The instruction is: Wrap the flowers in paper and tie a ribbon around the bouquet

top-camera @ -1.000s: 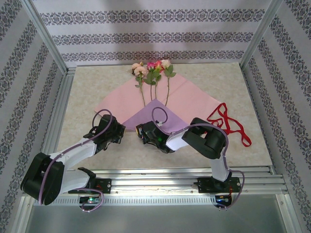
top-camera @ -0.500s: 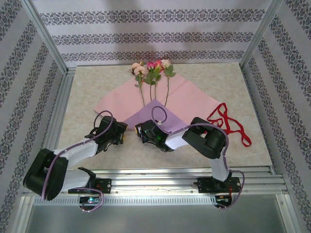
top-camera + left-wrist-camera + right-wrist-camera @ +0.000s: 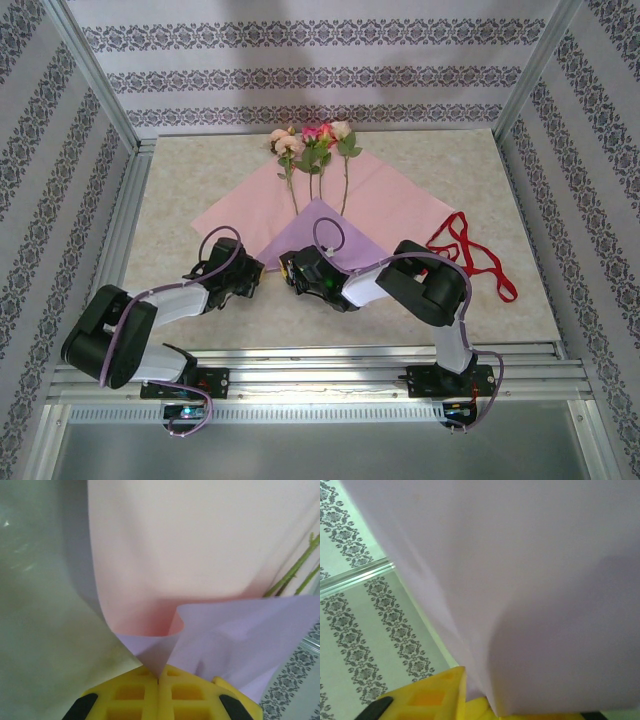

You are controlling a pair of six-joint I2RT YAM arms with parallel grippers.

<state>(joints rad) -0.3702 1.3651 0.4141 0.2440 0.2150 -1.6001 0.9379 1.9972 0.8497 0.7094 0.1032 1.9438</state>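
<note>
1. The wrap looks barely begun. The paper (image 3: 390,200) lies spread pink face up on the desk (image 3: 180,170), with only its near corner turned over to show lilac.
2. The flowers (image 3: 315,150) lie loose along the middle of the sheet, heads past its far edge and stems pointing at the folded corner. Nothing is rolled around them yet.
3. The ribbon (image 3: 470,255) sits in a loose tangle on the desk just off the paper's right corner, right beside the right arm's elbow.
4. The left fingers (image 3: 156,692) are pressed together on the lilac flap, which rises straight out of the seam between the pads. Stem ends show beyond it, to the right.
5. The right fingers (image 3: 455,695) sit at the same lifted corner, close beside the left ones. The lilac sheet drapes across them, and I cannot tell whether they pinch it or merely touch it.
6. As I judge it, folding the sides into a cone and tying the ribbon all remain.
</note>
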